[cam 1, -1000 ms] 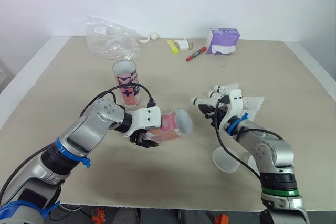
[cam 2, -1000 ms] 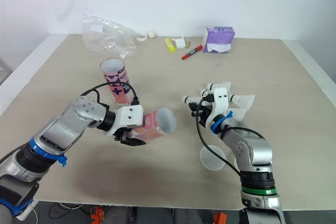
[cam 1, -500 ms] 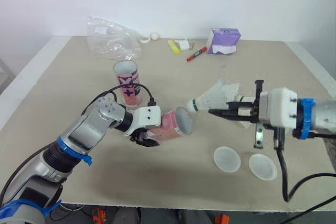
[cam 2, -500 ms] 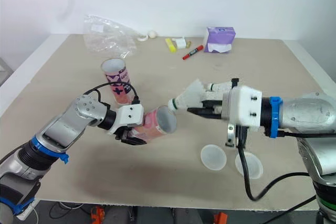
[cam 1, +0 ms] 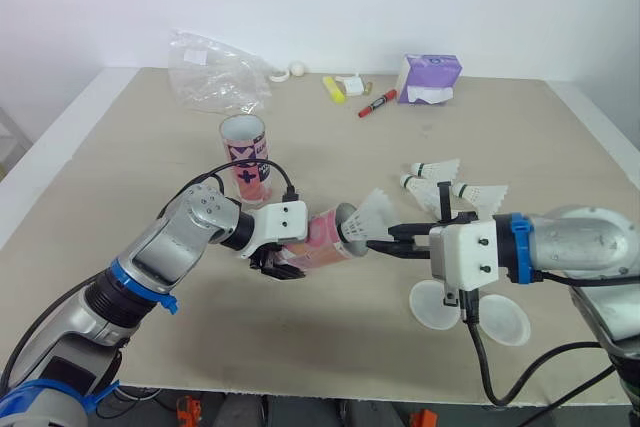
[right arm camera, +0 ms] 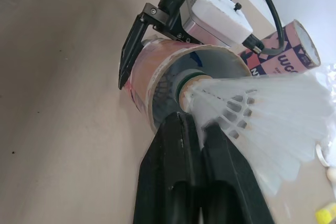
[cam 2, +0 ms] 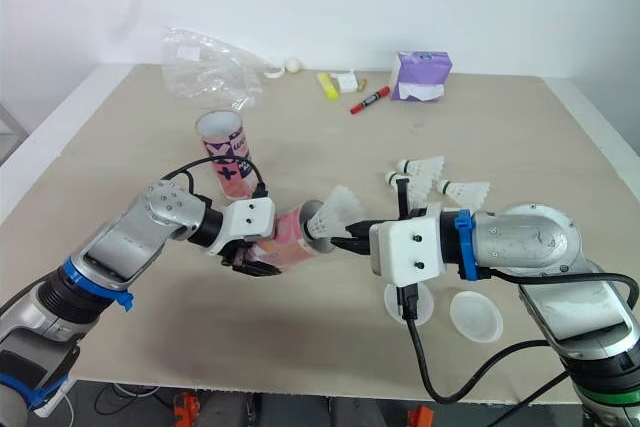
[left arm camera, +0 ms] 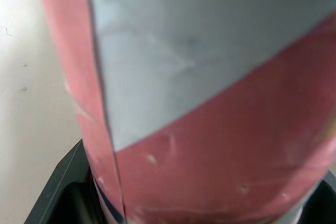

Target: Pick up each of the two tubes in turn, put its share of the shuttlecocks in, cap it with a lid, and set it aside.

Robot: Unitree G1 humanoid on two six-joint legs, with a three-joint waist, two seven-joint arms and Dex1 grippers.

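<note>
My left gripper (cam 1: 276, 261) is shut on a pink tube (cam 1: 322, 237), held on its side just above the table with its open mouth facing right. The tube's pink and grey wall (left arm camera: 199, 103) is close up in the left wrist view. My right gripper (cam 1: 374, 244) is shut on a white shuttlecock (cam 1: 371, 216), whose cork tip sits just inside the tube's mouth (right arm camera: 173, 72). A second pink tube (cam 1: 245, 155) stands upright behind. Three loose shuttlecocks (cam 1: 441, 179) lie to the right. Two clear lids (cam 1: 437, 305) (cam 1: 504, 323) rest on the table under my right arm.
A crumpled plastic bag (cam 1: 215, 72), a yellow highlighter (cam 1: 333, 88), a red marker (cam 1: 376, 103) and a purple tissue box (cam 1: 430, 77) lie along the table's far edge. The table's front edge runs close below both arms.
My right gripper lifted a shuttlecock from the pile, then carried it left and up until its cork entered the tube's mouth. The left gripper has kept the tube nearly still.
</note>
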